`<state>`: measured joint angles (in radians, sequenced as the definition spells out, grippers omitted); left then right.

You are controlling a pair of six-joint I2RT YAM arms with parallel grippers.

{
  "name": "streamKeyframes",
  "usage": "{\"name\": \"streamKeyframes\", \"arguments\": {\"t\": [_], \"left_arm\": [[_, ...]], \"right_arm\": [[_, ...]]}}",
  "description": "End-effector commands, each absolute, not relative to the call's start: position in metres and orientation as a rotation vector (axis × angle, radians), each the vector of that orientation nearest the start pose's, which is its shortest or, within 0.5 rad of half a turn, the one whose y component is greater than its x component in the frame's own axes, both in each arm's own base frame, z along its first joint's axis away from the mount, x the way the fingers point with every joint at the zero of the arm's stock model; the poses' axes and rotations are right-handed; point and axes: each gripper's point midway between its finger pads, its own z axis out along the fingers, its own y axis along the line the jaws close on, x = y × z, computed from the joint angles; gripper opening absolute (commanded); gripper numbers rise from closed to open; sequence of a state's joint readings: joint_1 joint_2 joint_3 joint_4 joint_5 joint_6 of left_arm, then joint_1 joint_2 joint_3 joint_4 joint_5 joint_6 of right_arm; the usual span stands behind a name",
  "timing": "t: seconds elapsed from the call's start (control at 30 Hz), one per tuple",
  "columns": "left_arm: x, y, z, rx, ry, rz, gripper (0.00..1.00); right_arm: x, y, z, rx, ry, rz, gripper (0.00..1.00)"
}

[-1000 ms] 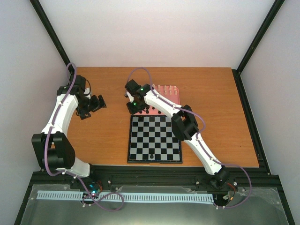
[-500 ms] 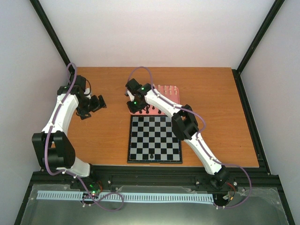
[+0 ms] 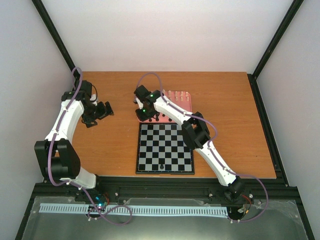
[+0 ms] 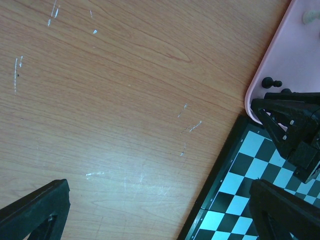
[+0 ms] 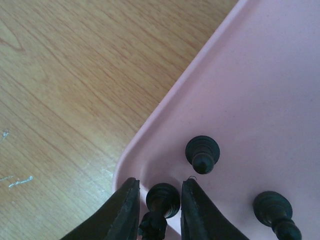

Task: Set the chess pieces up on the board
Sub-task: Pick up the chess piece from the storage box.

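Observation:
My right gripper (image 5: 159, 197) is low over the near left corner of the pink tray (image 5: 270, 75). Its open jaws straddle an upright black chess piece (image 5: 165, 200), with a thin gap on each side. Two more black pieces (image 5: 202, 150) stand beside it in the tray. The board (image 3: 172, 150) lies just in front of the tray (image 3: 181, 96) and carries one black piece (image 3: 161, 165) near its front edge. My left gripper (image 3: 105, 110) is open and empty over bare table, left of the board (image 4: 240, 180).
The left wrist view shows the tray (image 4: 287, 55) with a cream piece (image 4: 310, 17) and black pieces (image 4: 271, 82), and the right gripper (image 4: 292, 125) at its corner. Wooden table (image 3: 115, 145) runs left of the board and right of it. Black frame posts stand at the back corners.
The right gripper has shifted slightly farther onto the tray's corner. The left arm has not moved.

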<state>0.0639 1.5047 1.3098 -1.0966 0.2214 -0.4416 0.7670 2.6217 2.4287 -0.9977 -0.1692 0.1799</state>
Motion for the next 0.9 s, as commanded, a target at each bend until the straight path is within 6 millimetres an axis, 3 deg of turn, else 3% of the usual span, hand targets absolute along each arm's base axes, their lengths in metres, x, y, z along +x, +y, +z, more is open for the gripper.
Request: {"name": "streamKeyframes", "arguments": {"t": [0.0, 0.2, 0.4, 0.5, 0.6, 0.7, 0.87], "left_arm": [[0.331, -0.016, 0.163, -0.68, 2.775, -0.403, 1.0], [0.331, -0.016, 0.163, -0.68, 2.776, -0.402, 1.0], [0.331, -0.017, 0.164, -0.678, 2.771, -0.415, 1.0], [0.331, -0.017, 0.164, -0.677, 2.769, -0.417, 1.0], [0.331, -0.018, 0.166, -0.675, 2.765, -0.42, 1.0], [0.332, -0.018, 0.167, -0.673, 2.762, -0.422, 1.0], [0.333, -0.017, 0.167, -0.676, 2.757, -0.42, 1.0]], "right_arm": [[0.413, 0.43, 0.034, -0.851, 2.692, 0.449, 0.23], [0.414, 0.427, 0.045, -0.855, 2.68, 0.429, 0.1], [0.408, 0.423, 0.087, -0.856, 2.623, 0.422, 0.06], [0.395, 0.421, 0.109, -0.868, 2.606, 0.426, 0.06], [0.375, 0.421, 0.127, -0.901, 2.594, 0.438, 0.05], [0.339, 0.423, 0.137, -0.971, 2.609, 0.482, 0.05], [0.264, 0.428, 0.124, -1.16, 2.606, 0.542, 0.06]]}}
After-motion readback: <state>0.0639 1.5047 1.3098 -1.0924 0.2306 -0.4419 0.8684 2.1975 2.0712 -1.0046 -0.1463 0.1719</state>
